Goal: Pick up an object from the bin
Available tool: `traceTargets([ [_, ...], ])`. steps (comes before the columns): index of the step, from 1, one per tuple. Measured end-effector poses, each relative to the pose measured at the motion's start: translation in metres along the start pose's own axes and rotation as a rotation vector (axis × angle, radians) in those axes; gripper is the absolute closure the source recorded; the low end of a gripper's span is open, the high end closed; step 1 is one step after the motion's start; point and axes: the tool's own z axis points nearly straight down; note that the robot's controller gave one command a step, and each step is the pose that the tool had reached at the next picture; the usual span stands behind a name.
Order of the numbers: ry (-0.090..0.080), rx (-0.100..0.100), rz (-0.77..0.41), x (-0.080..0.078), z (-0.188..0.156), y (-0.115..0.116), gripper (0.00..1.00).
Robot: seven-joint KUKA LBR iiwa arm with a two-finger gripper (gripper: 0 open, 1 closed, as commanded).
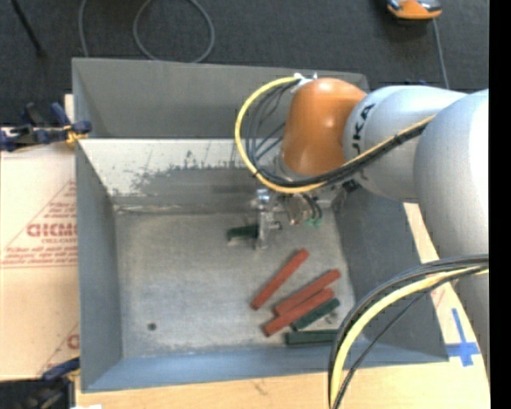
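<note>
Arm comes in from the right, and its orange wrist cover sits over the far half of the grey bin. A loop of yellow-and-black cable rings the cover.

The gripper hangs below the cover, pointing down at the bin floor a little far of centre. At its tip we log a short dark green stick. It runs left from the gripper, and its right end is hidden by the metal. Stick and gripper meet in the view. We cannot tell whether the stick is clamped or only lies beneath, nor how far the claw is open.

Near and right of the gripper, apart from it, a loose group of sticks lies toward the near right corner:
- lone red stick, closest to the gripper, slanting from near-left to far-right;
- second red stick and third red stick, roughly parallel to the first and close together;
- second green stick, dark, against the third red one;
- third green stick, dark, closest to the near wall, its right end behind another cable loop.

We also see a small dark speck on the floor at near left.
</note>
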Motion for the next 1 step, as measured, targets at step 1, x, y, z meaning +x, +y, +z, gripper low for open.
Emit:
traceTargets([
  [1, -0.008, 0.003, -0.119, 0.0308, -0.1322, 0.0038, 1.0],
])
